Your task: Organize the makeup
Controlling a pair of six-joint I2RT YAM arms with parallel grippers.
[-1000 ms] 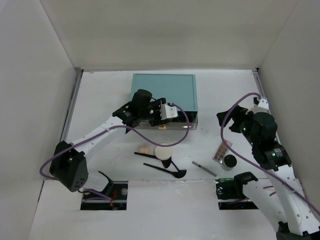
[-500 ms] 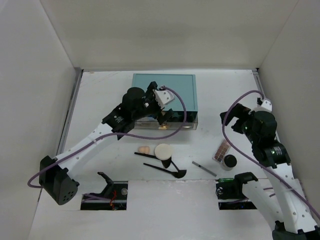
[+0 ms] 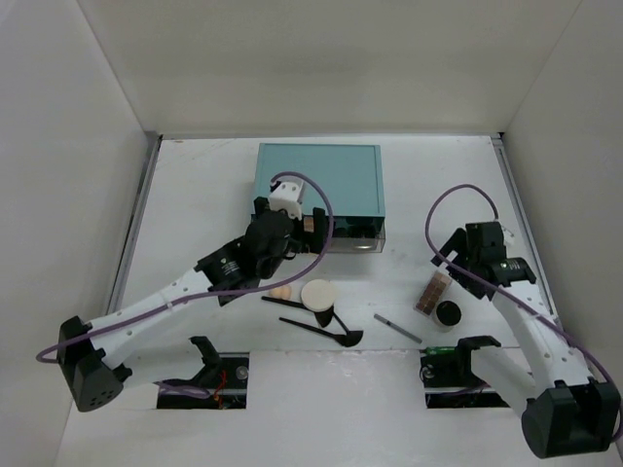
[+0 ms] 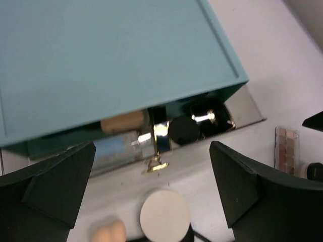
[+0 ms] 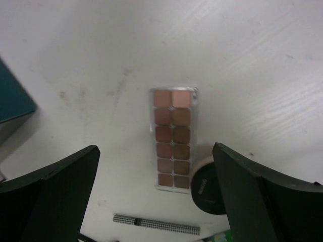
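- The left arm point(image 3: 165, 297) stretches from its base at the near-left corner, slanting far and right to the front of the teal drawer box point(image 3: 321, 180). A wide band of white table point(image 3: 195, 195) lies between the arm and the left wall.
- The left gripper point(image 4: 152, 146) hangs over the box's near edge and points mostly level, toward the box. Its fingers point(image 4: 55, 186) are spread wide with nothing between them.
- The box stands at the far middle of the table, apart from the back wall, with its drawer point(image 4: 242, 108) pulled out toward the near side.
- Only the left wrist view looks into the drawer. It shows a tan tube point(image 4: 122, 122), a blurred pale shape just near of it that may be the clear bottle, and two black round items point(image 4: 184, 130) right of the gold knob point(image 4: 155, 164). From above the drawer reads as a dark slot.
- Near of the box, the peach sponge point(image 3: 280, 291) lies just left of the round puff point(image 3: 317, 294), with two black brushes point(image 3: 313, 327) on their near side.
- The pencil point(image 3: 397, 328) lies slanted on its own between the brushes and the palette point(image 5: 173, 138).
- The right wrist view shows the palette's twelve brown pans, and the black jar point(image 5: 207, 189) touching its near-right corner. The overhead view gives only a brownish strip.
- The right gripper point(image 5: 155, 146) hovers over the palette, spread wide and holding nothing. The right arm point(image 3: 531, 326) rises from the near-right base, close to the right wall.
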